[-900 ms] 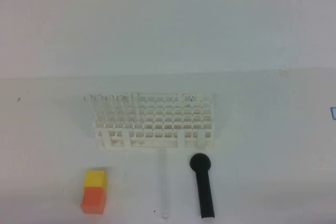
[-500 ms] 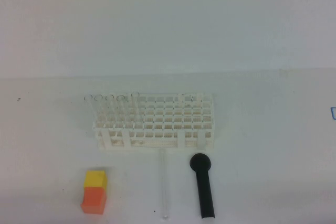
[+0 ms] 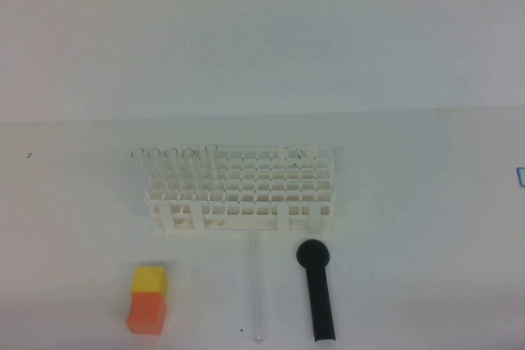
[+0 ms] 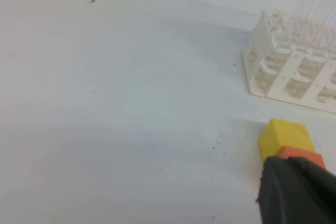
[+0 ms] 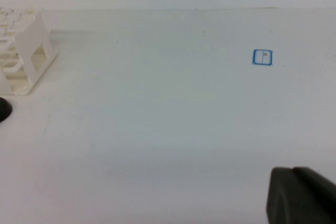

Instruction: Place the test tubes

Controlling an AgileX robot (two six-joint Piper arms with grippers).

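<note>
Loose test tube (image 3: 257, 288): lies flat on the table (image 3: 426, 227) just in front of the rack, its length pointing at the rack, so we judge it is the next one to be placed.
Rack (image 3: 242, 190): white grid standing square to us; most cells are empty.
Standing tubes (image 3: 168, 170): upright in the rack's left end, which we read as filling from that side.
Left gripper (image 4: 296, 192): low over the table beside the yellow-and-orange block (image 3: 148, 299); we cannot tell whether it is wide or closed.
Right gripper (image 5: 302, 195): over bare table well to the right of the rack, holding nothing we can see; again we cannot tell its state.
Black tool (image 3: 317, 293): lies alongside the loose tube, apart from it.
Writing: none legible; only a small blue square mark (image 5: 262, 57) on the table.
</note>
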